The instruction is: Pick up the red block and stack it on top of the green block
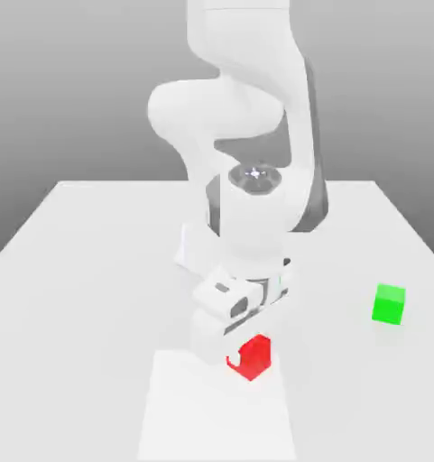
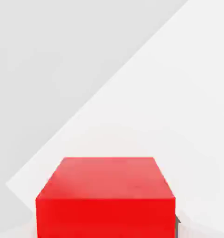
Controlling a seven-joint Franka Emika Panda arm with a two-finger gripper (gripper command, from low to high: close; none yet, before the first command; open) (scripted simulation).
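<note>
Scene: You are looking at a white Franka arm [image 1: 252,135] bent low over a white table [image 1: 76,271], against a plain grey backdrop.

Gripper: Your gripper [image 1: 241,354] points down at the near middle of the table, with its fingers drawn in against the sides of the red block [image 1: 253,355]. You have the jaws closed on that cube; part of its left face in the exterior view is hidden behind a white finger.

Red block: You see it low at the table surface, directly beneath the wrist, with its front corner turned toward the exterior camera. Whether it rests on the table or is just clear of it you cannot tell. In the hand view the red block [image 2: 105,197] sits close under the camera, its top face and one side face plainly lit, with a thin dark edge at one lower corner.

Green block: Your green block [image 1: 389,304] stands alone on the table toward the exterior view's right, well apart from the red one and from the gripper, flat on its base.

Table: A brighter white patch lies on the surface under and in front of the gripper; a pale diagonal boundary crosses the surface in the hand view.
</note>
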